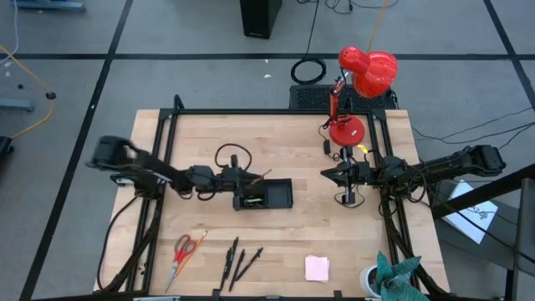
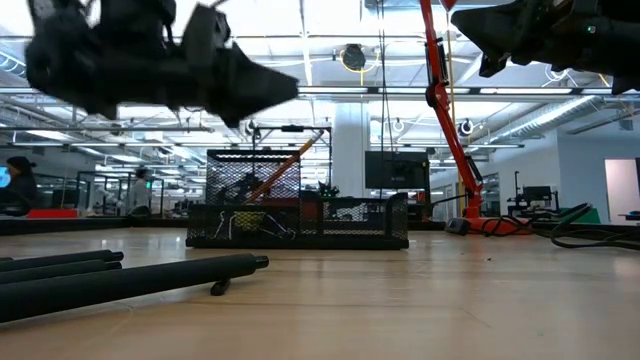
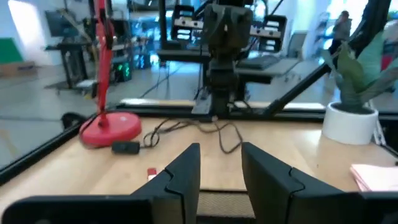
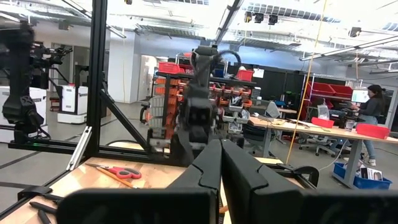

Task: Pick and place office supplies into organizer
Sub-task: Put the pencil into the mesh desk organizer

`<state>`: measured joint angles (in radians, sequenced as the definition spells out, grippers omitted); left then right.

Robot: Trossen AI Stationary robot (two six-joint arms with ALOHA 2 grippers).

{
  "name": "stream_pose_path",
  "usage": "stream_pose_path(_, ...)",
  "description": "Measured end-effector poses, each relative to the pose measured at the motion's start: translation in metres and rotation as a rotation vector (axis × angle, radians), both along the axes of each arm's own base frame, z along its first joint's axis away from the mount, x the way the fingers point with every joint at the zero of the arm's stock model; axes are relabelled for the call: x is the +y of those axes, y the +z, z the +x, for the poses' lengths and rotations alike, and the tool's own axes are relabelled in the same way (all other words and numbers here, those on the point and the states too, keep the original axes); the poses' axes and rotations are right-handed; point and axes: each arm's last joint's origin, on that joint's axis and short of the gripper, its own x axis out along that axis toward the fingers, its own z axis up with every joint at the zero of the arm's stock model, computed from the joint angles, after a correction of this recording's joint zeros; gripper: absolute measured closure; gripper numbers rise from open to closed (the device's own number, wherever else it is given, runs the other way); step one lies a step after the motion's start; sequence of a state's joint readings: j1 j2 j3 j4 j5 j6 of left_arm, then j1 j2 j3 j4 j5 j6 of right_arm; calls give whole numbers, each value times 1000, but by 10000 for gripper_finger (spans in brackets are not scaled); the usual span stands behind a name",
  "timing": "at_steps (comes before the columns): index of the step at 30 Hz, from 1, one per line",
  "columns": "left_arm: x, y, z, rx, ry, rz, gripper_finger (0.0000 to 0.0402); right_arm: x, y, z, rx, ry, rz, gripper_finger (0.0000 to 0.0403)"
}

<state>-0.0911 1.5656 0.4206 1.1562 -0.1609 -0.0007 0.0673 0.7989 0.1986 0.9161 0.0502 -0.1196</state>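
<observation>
The black mesh organizer (image 1: 284, 194) (image 2: 330, 222) stands mid-table. An orange pencil (image 2: 285, 168) leans in its taller compartment, and a yellow-green piece (image 2: 243, 220) lies inside. My left gripper (image 1: 245, 179) (image 3: 221, 168) hovers open and level above the organizer's left end, nothing between its fingers. My right gripper (image 1: 328, 173) (image 4: 221, 168) waits shut to the organizer's right, raised off the table. Red-handled scissors (image 1: 183, 250), black pens (image 1: 239, 261) and a pink note pad (image 1: 317, 267) lie flat near the front edge.
A red desk lamp (image 1: 355, 100) stands at the far right, its base (image 3: 112, 127) and cord on the table. A potted plant (image 1: 391, 278) sits at the front right corner. Bare wood lies between the organizer and the front-edge items.
</observation>
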Motion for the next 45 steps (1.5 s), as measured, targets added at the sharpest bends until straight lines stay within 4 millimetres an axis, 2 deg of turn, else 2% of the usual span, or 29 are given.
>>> stream_pose_path(4, -13, 33, -18, 57, 64, 44, 279, 0, 0, 0, 0, 0, 0, 399)
stream_pose_path(10, -39, 77, -45, 357, 193, 42, 279, 0, 0, 0, 0, 0, 0, 399)
stream_pose_path(15, -65, 91, -60, 683, 252, -75, 279, 0, 0, 0, 0, 0, 0, 399)
stream_pose_path(18, -81, 81, -63, 864, 261, -194, 279, 0, 0, 0, 0, 0, 0, 399)
stream_pose_path(22, -106, 52, -61, 1065, 267, -357, 279, 0, 0, 0, 0, 1, 3, 399)
stream_pose_path(27, -130, 12, -60, 1235, 324, -339, 279, 0, 0, 0, 1, 4, 18, 399)
stream_pose_path(30, -139, -4, -60, 1290, 365, -355, 279, 0, 0, 0, 1, 9, 36, 399)
stream_pose_path(36, -148, -18, -63, 1356, 425, -422, 279, 0, 0, 0, 2, 13, 46, 399)
stream_pose_path(45, -157, -22, -70, 1361, 468, -479, 279, 0, -1, 0, 6, 13, 46, 399)
